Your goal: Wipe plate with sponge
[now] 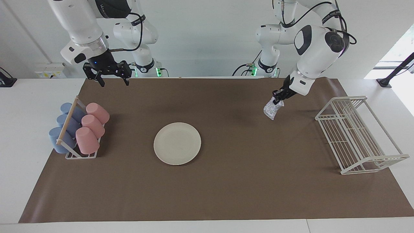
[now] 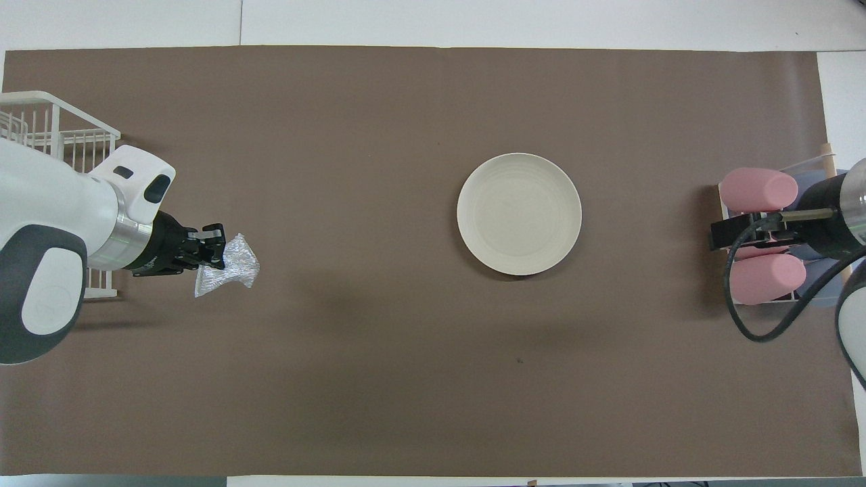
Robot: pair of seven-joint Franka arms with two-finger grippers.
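The cream-white plate [image 1: 177, 143] lies flat on the brown mat near the table's middle; it also shows in the overhead view [image 2: 519, 213]. My left gripper [image 1: 278, 99] is shut on the silvery speckled sponge [image 1: 272, 109], which hangs from it above the mat, between the plate and the white wire rack. In the overhead view the left gripper [image 2: 215, 249] holds the sponge [image 2: 229, 266] well away from the plate, toward the left arm's end. My right gripper [image 1: 111, 79] is open and empty, raised near the cup holder, and moves slowly.
A white wire dish rack [image 1: 355, 136] stands at the left arm's end of the table. A cup holder with pink cups [image 1: 92, 124] and blue cups [image 1: 64, 127] stands at the right arm's end. The brown mat [image 1: 226, 187] covers most of the table.
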